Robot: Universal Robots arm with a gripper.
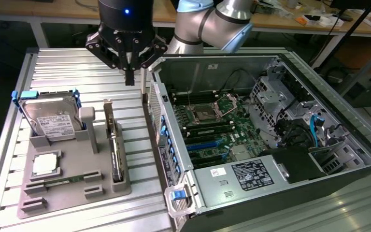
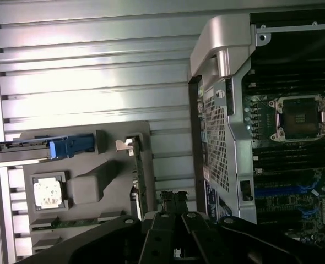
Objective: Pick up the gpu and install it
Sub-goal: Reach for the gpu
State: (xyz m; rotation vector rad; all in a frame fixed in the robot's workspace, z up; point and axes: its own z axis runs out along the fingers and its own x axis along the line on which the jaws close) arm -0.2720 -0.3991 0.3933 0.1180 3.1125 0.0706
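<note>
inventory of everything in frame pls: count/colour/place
slatted aluminium table: 1, silver, under everything
grey plastic parts holder: 1, grey, on table, exterior view's left
boxy hard drive: 1, silver, white label, blue bracket, standing in holder
thin flat gpu card: 1, dark, silver end bracket, on edge in holder slot nearest case
square processor chip: 1, silver, in holder
slim memory stick: 1, green, in holder
open computer case: 1, silver and black, exterior view's right
motherboard: 1, green, inside case
robot arm: 1, silver and blue, above case's far side
end effector: 1, black, shut, empty, over table beside case
</note>
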